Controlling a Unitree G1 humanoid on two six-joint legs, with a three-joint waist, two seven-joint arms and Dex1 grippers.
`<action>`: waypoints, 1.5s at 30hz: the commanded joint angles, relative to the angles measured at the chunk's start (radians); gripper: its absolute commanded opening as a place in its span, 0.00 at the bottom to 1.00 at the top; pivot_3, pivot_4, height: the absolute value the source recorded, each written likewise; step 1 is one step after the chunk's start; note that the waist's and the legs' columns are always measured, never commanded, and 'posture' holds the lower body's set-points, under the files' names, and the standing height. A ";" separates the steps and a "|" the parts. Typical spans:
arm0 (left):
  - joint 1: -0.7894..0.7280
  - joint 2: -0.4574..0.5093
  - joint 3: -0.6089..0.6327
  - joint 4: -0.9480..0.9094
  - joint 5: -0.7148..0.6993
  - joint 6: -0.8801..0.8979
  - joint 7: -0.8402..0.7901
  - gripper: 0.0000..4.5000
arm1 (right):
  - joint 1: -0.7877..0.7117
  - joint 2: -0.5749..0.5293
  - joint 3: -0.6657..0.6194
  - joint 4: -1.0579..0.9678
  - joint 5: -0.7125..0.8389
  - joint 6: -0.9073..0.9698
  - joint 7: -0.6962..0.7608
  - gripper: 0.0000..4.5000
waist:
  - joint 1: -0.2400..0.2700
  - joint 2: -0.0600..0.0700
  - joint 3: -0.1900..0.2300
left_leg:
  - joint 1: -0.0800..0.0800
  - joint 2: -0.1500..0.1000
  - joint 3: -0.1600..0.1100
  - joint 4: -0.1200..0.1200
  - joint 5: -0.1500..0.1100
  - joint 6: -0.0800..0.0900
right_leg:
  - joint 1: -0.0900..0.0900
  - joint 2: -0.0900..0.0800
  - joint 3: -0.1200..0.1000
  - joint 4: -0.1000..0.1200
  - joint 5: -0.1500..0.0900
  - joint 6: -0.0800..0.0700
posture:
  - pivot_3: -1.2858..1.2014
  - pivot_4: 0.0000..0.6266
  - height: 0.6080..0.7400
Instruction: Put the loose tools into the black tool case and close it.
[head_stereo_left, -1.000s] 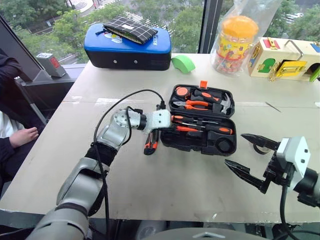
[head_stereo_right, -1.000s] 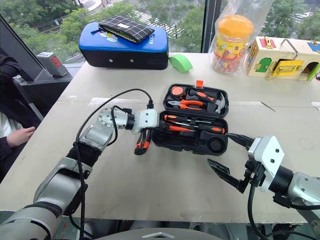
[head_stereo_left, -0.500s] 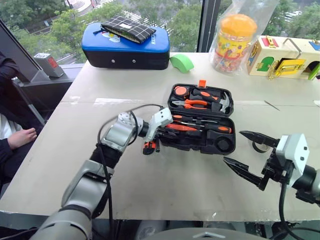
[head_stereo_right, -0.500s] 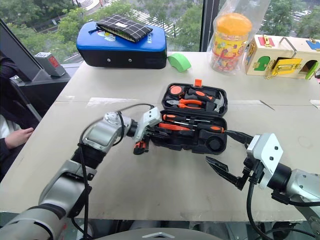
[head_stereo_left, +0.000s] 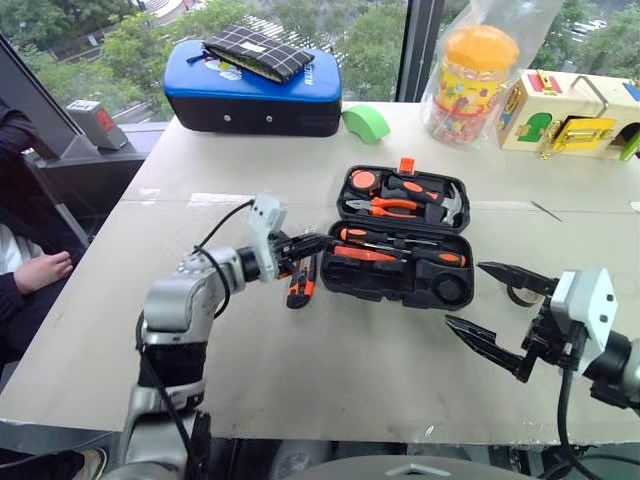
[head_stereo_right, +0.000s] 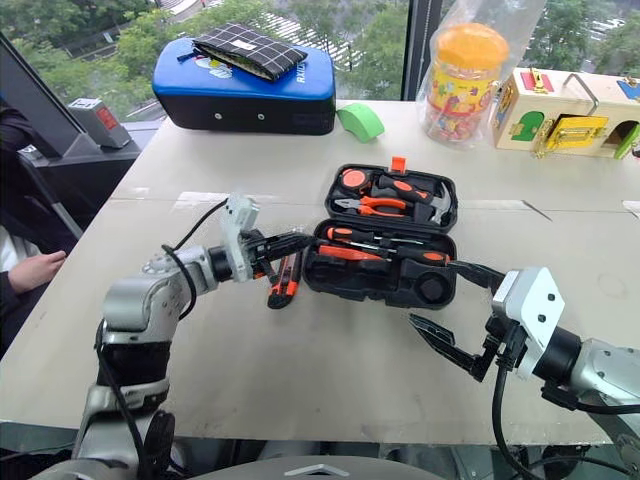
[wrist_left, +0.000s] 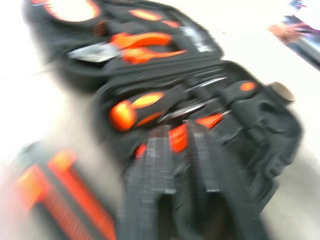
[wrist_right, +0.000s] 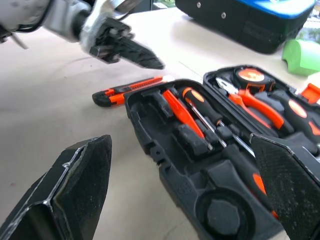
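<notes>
1. Head views: your left gripper (head_stereo_left: 315, 245) hovers at the near-left corner of the black tool case (head_stereo_left: 400, 240), jaws close together, nothing held. The utility knife (head_stereo_left: 301, 282) lies loose on the table (head_stereo_left: 330, 370), just beside the case's left wall. Approach it from the open table side, not over the wall.
2. Left wrist view: blurred; screwdrivers (wrist_left: 150, 105) sit in the recesses.
3. Right wrist view: your right gripper (wrist_right: 185, 190) stands wide open, empty, near the case's front corner. Room is ample; keep it back.
</notes>
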 joint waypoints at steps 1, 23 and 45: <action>0.132 0.004 0.009 -0.218 0.031 0.014 0.132 0.48 | -0.035 -0.011 0.011 0.025 0.013 -0.023 0.033 1.00 | 0.002 0.000 0.000 | 0.000 0.000 0.000 0.000 0.000 0.000 | 0.000 0.000 0.000 0.000 0.000 0.000 | 0.52 0.24 1.00; 0.194 -0.003 -0.280 -0.152 0.232 0.022 0.411 0.59 | -0.025 -0.060 -0.059 0.095 0.030 -0.036 0.168 1.00 | 0.042 0.003 0.001 | 0.001 -0.004 0.001 -0.001 0.000 0.000 | 0.002 -0.005 -0.002 -0.001 0.000 -0.001 | 0.52 0.24 1.00; -0.497 0.095 -0.552 0.693 0.305 -1.043 -0.694 0.37 | 0.170 -0.021 -0.256 -0.002 0.071 -0.022 0.115 1.00 | 0.033 0.004 0.004 | -0.009 -0.008 0.000 0.001 0.001 0.000 | -0.001 -0.002 -0.011 -0.010 0.001 -0.001 | 0.52 0.24 1.00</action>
